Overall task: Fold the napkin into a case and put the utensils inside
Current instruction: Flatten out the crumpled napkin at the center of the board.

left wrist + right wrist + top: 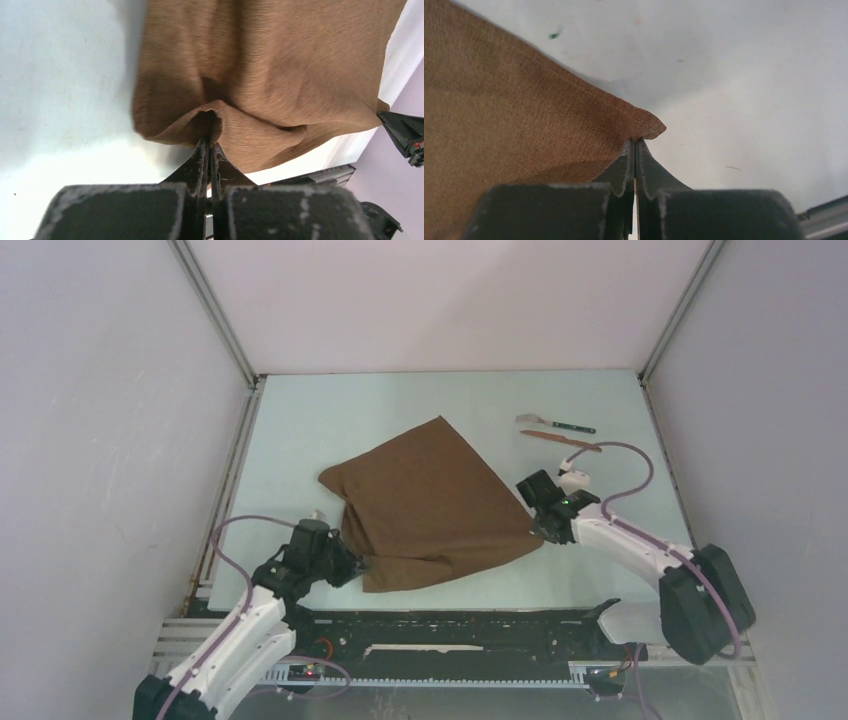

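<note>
Your top view is bright and evenly lit, with no glare on the white walls (100, 440) or the pale table (300, 410). The napkin (430, 500) throws only a thin shadow along its 6 o'clock edge. The utensils (562, 426) at 1 o'clock look small and slightly soft.

In your left wrist view the weave smears toward 12 o'clock, and a grey shadow lies on the table at 9 o'clock of the cloth. The left gripper (209, 145) at 6 o'clock is dark and blurred nearest the lens.

Your right wrist view is sharpest at the cloth corner above the right gripper (635, 145). A soft shadow sits at 12 o'clock of it, and the table is brightest at 3 o'clock.
</note>
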Tool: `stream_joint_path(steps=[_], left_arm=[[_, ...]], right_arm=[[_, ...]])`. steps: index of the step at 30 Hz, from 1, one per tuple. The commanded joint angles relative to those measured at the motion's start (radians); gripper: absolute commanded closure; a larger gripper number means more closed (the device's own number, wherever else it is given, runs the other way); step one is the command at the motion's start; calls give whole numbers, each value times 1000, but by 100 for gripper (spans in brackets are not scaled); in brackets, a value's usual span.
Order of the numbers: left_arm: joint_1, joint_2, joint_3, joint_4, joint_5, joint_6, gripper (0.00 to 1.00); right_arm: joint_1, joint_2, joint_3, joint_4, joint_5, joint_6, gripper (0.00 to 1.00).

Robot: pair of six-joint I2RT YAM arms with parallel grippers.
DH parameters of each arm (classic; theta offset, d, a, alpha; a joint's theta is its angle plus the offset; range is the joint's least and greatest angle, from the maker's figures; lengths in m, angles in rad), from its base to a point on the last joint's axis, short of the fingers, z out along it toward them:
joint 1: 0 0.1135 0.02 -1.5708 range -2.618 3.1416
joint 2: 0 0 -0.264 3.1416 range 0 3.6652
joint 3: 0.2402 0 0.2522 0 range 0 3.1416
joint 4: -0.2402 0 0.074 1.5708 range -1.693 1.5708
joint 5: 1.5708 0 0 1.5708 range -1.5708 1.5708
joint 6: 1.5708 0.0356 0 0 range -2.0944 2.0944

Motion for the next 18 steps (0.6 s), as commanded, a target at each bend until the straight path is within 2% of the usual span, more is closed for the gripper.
stream_joint_path(steps=[1, 7, 10, 13, 16, 18], left_arm=[[-55, -144, -61, -12, -84, -130, 100], [-77, -157, -96, -28, -42, -143, 100], [-87, -121, -83, 4, -10, -136, 100], [-132, -93, -52, -54, -44, -144, 100], [-172, -118, -60, -124, -108, -212, 100], [-181, -151, -86, -142, -119, -255, 100]], right_arm=[[-74, -135, -78, -33, 7, 70, 100], [-89, -288, -172, -118, 78, 265, 100], [-98, -336, -207, -119, 90, 299, 100], [-97, -369, -236, -156, 100, 371, 100], [-90, -433, -288, -193, 83, 482, 100], [-83, -491, -342, -39, 7, 361, 99]])
